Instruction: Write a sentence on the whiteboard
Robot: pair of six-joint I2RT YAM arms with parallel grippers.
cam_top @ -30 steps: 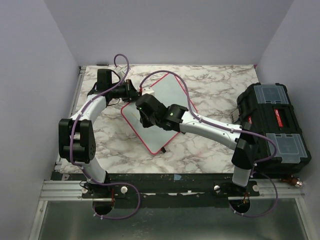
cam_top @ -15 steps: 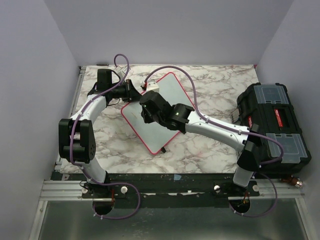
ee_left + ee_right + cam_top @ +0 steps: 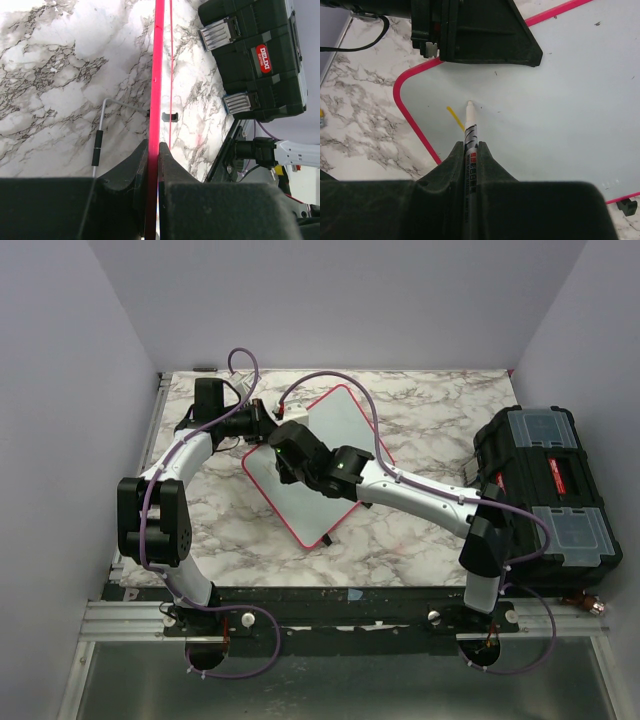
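Where the left arm reaches over the marble table (image 3: 420, 415), note that the left gripper (image 3: 262, 425) is closed tight on the far-left edge of the whiteboard (image 3: 340, 420). In the left wrist view, both fingers (image 3: 141, 159) press against the pinkish-red frame, which runs edge-on between them. To the left of that edge is the whiteboard's thin bent wire stand (image 3: 99, 131) with a black sleeve. A small black clip (image 3: 171, 117) sits just to the right of the frame.

The whiteboard lies in the middle of the table, turned diagonally. The right arm crosses it from the lower right, so its forearm hides much of the board's centre from the overhead camera. The right gripper (image 3: 283, 452) is clamped shut on a marker (image 3: 470, 131). The marker's tip points at the board's far-left edge. Of the sentence (image 3: 453, 117), only one short yellow stroke shows, just left of the tip. The left gripper's body stands close beyond the writing spot.

At the table's right edge, a black toolbox (image 3: 545, 490) sits well apart from the board.
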